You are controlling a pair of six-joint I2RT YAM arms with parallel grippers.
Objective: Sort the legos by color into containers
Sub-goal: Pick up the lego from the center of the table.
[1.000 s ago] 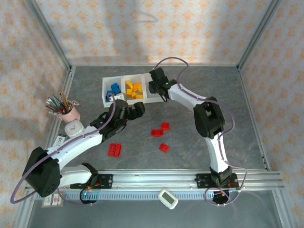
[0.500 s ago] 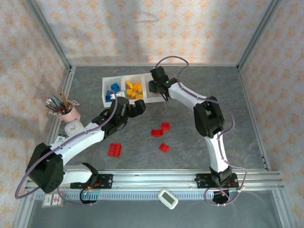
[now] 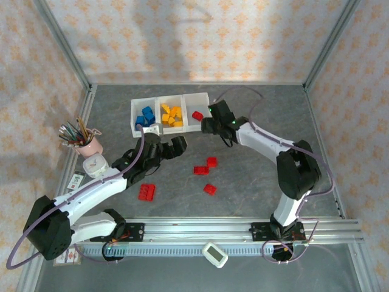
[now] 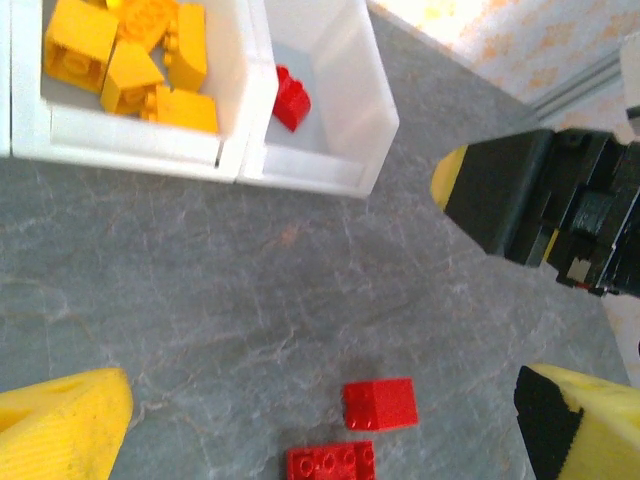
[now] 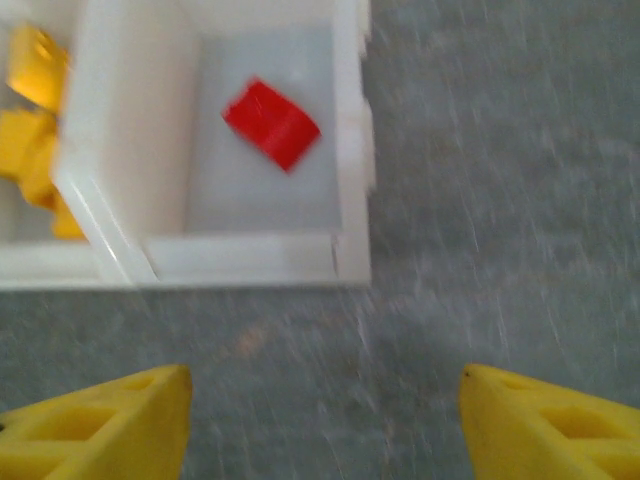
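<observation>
The containers (image 3: 186, 128) are three white bins in a row at the back of the table. The left bin holds blue legos (image 3: 146, 115), the middle one yellow legos (image 3: 171, 115), and the right one a single red lego (image 3: 197, 115). My right gripper (image 3: 208, 125) hovers open and empty just in front of the right bin (image 5: 250, 260), where the red lego (image 5: 271, 124) lies. My left gripper (image 3: 175, 146) is wide open above the floor. In its wrist view two red legos (image 4: 380, 404) lie between its fingers (image 4: 60, 430). Other red legos (image 3: 209, 189) and a longer one (image 3: 146, 191) lie nearer.
A pink cup of pencils (image 3: 85, 143) and a small white clock (image 3: 94, 164) stand at the left. A white device (image 3: 214, 254) rests on the rail at the near edge. Patterned walls enclose the table.
My right gripper has opened and pulled back from over the right bin toward the near right, leaving a red lego inside it. My left arm shifted slightly nearer.
</observation>
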